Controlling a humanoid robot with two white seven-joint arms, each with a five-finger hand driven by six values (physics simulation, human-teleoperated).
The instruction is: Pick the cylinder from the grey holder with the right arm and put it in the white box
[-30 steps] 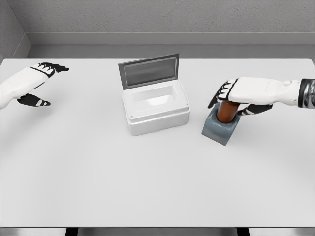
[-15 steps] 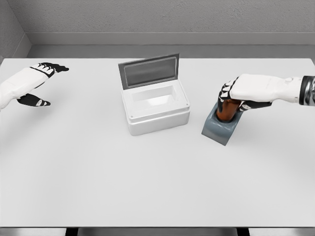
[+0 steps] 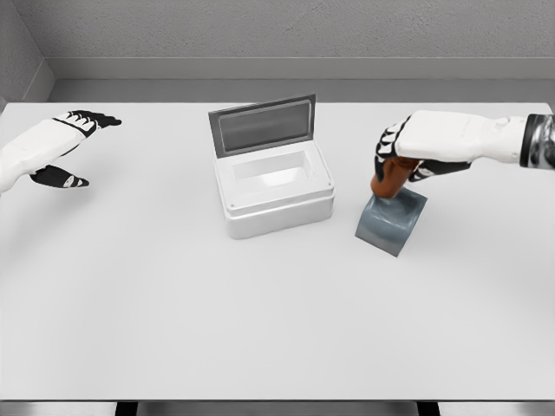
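Observation:
A brown cylinder (image 3: pixel 387 177) hangs tilted just above the grey holder (image 3: pixel 392 224), its lower end near the holder's top. My right hand (image 3: pixel 401 156) is shut on the cylinder, covering its upper part. The white box (image 3: pixel 274 189) stands left of the holder with its grey lid (image 3: pixel 262 124) raised at the back and its inside bare. My left hand (image 3: pixel 62 149) hovers open over the table's far left, away from these objects.
The white table (image 3: pixel 260 312) spreads wide in front of the box and holder. A grey wall runs along the table's back edge.
My right hand closed on the cylinder and lifted it up and slightly left, out of the grey holder. The left hand stayed where it was.

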